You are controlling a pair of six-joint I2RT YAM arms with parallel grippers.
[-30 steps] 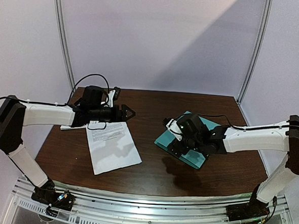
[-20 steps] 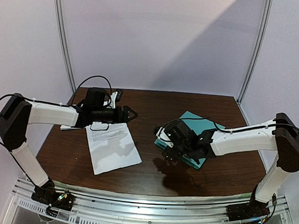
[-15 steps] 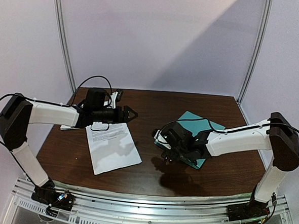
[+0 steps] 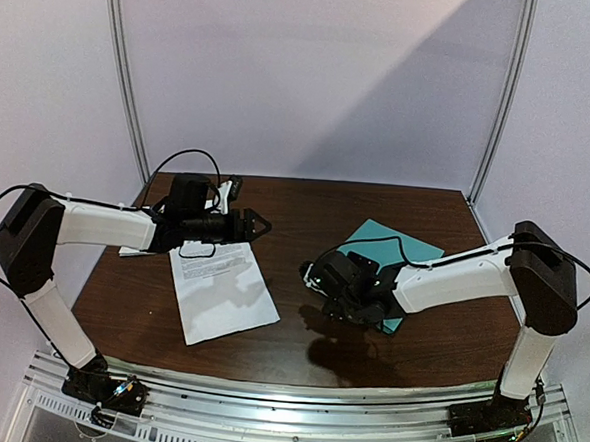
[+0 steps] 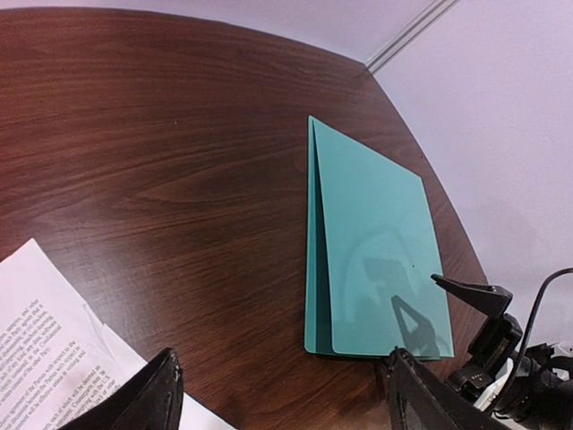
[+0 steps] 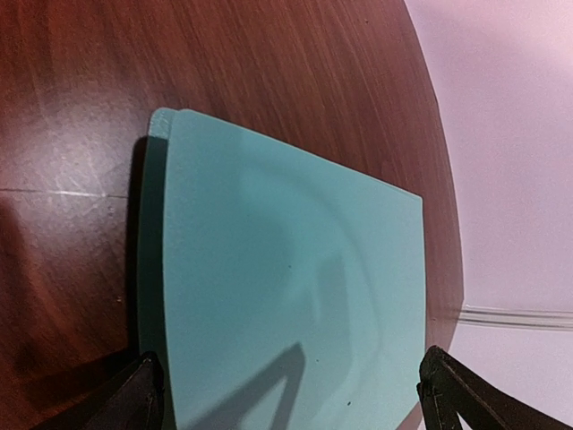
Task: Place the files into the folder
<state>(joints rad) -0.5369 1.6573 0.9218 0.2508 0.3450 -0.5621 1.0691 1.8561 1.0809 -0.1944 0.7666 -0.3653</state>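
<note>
Folder (image 6: 286, 269) smooth sheeny card; table (image 5: 134, 134) polished wood; sheet (image 4: 221, 287) matt paper

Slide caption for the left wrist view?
Open left tool looks across the dark wooden table at the flat teal folder, a printed sheet at lower left.
</note>
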